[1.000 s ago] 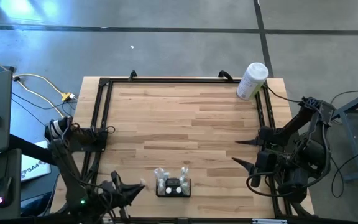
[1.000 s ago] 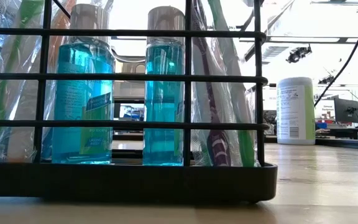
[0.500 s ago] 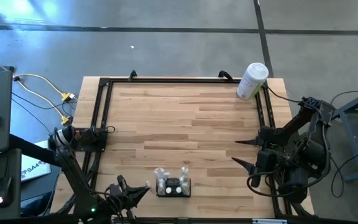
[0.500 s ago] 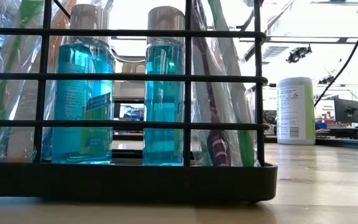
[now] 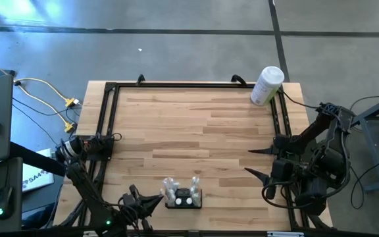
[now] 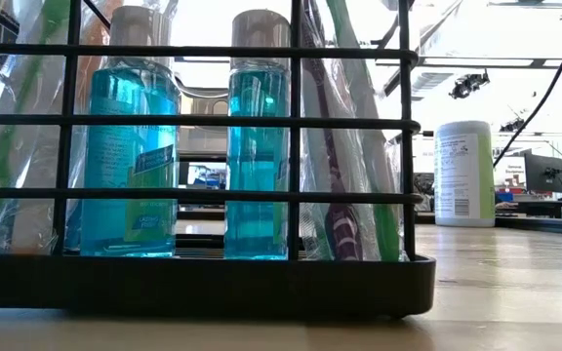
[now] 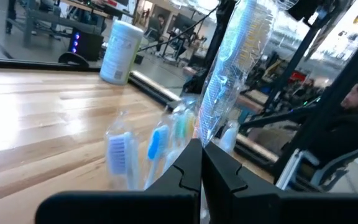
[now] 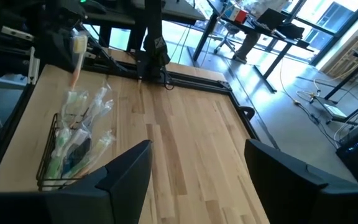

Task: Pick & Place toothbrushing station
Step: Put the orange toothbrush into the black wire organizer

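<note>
The toothbrushing station (image 5: pixel 183 196), a low black wire rack with two blue bottles and wrapped toothbrushes, stands on its base near the table's near edge. It fills the low view (image 6: pixel 203 283) and also shows in the right wrist view (image 8: pixel 67 152). Just left of it, my left gripper (image 5: pixel 155 199) is shut on a toothbrush in a clear wrapper (image 7: pixel 232 68). That toothbrush rises above the fingers (image 8: pixel 76 56). At the table's right side my right gripper (image 5: pixel 248 160) hangs open with nothing between its fingers (image 8: pixel 197 158). My left gripper pinches the wrapped toothbrush at its lower end (image 7: pixel 205 135) between its two shut fingers. The fingers lie level and come from the table's left, across the toothbrush. It stands up from the fingers, leaning a little, clear of the table.
A tall white cylindrical container (image 5: pixel 266 85) stands at the far right corner (image 6: pixel 463 173). A black frame (image 5: pixel 110 112) runs around the wooden tabletop. The middle of the table (image 5: pixel 196 131) is bare wood.
My left gripper has moved toward the table's right edge, closer to the station, and has sunk a little, staying shut on the wrapped toothbrush. The station has kept still.
</note>
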Controlling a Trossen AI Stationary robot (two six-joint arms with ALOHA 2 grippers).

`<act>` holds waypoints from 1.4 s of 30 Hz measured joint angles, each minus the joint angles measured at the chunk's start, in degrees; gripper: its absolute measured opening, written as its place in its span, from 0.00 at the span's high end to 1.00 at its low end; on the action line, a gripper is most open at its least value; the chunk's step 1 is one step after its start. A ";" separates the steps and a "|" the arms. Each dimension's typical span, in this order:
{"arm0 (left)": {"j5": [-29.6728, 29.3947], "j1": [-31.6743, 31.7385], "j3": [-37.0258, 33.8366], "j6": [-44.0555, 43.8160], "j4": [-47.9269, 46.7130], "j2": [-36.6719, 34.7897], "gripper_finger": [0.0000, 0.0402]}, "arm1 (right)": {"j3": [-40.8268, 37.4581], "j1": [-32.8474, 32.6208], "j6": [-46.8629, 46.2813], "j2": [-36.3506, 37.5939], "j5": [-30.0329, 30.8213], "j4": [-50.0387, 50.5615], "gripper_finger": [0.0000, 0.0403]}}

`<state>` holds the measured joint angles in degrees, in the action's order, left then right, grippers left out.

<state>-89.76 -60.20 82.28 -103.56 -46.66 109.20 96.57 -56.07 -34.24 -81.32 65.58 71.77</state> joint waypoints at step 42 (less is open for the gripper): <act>1.30 1.29 -13.88 0.35 26.61 4.47 1.00 | 0.00 0.00 3.04 -0.02 -0.98 0.00 0.38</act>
<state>-88.46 -58.91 68.40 -103.21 -20.04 113.67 96.57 -56.07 -31.20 -81.34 64.60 71.76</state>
